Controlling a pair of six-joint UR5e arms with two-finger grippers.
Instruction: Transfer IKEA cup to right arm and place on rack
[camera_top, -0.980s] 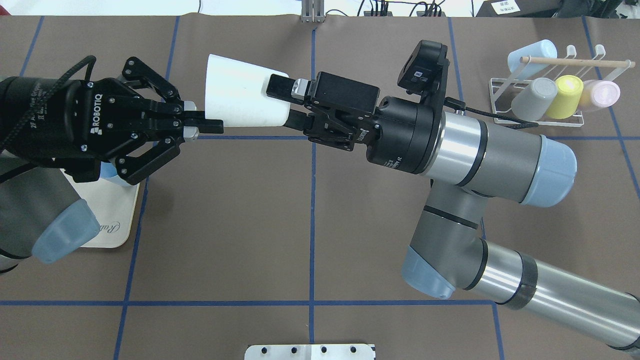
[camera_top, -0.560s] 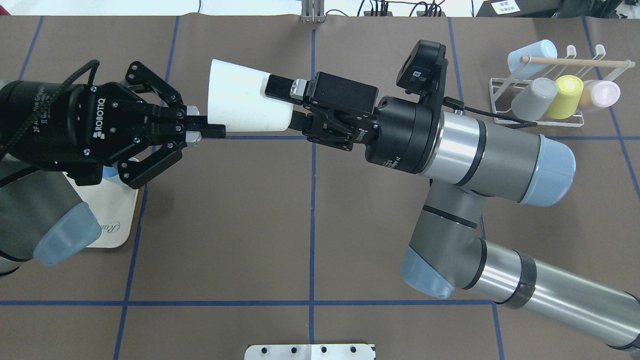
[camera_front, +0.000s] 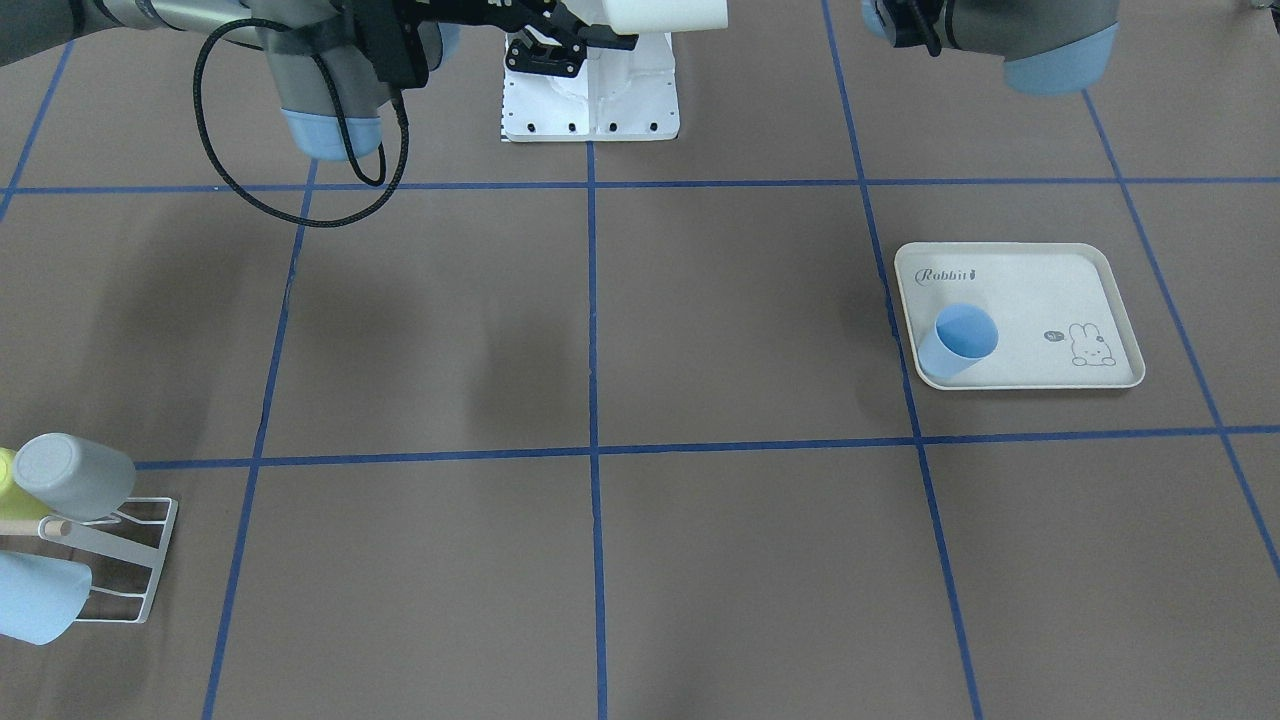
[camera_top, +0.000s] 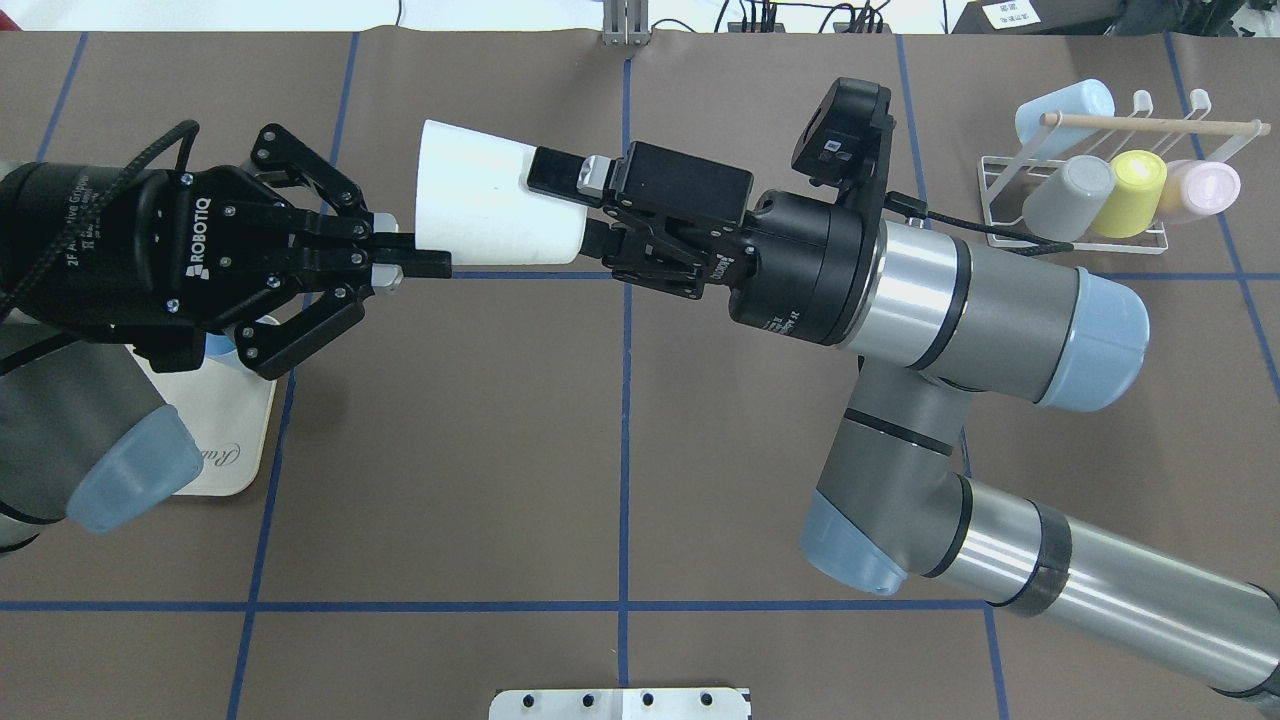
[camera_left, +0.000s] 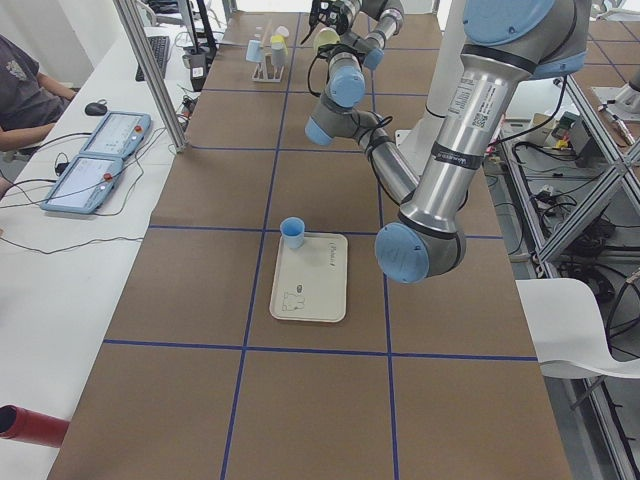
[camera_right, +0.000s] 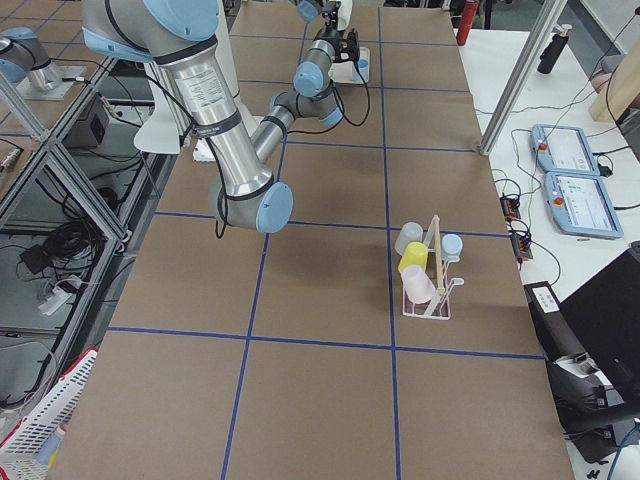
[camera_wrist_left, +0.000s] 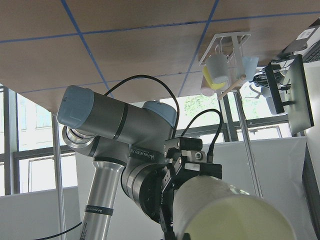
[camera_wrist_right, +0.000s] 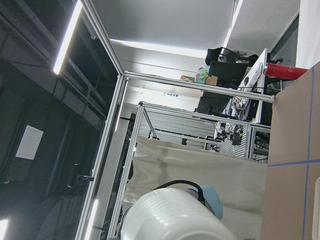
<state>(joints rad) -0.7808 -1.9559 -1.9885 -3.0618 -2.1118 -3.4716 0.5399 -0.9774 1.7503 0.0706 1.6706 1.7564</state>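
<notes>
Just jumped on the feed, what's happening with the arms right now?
It's mid hand-over. The left gripper pinches the rim of the white cup, held sideways in the air, while the right gripper is closing around its base end. Only the left grips it, so the release hasn't happened. The rack on the robot's right already carries four cups; a blue cup waits on the tray.

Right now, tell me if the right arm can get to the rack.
Probably not yet. The right gripper is still closing on the cup at its base, and the left gripper is shut on its rim, tethering it. Nothing else stands before the rack.
</notes>
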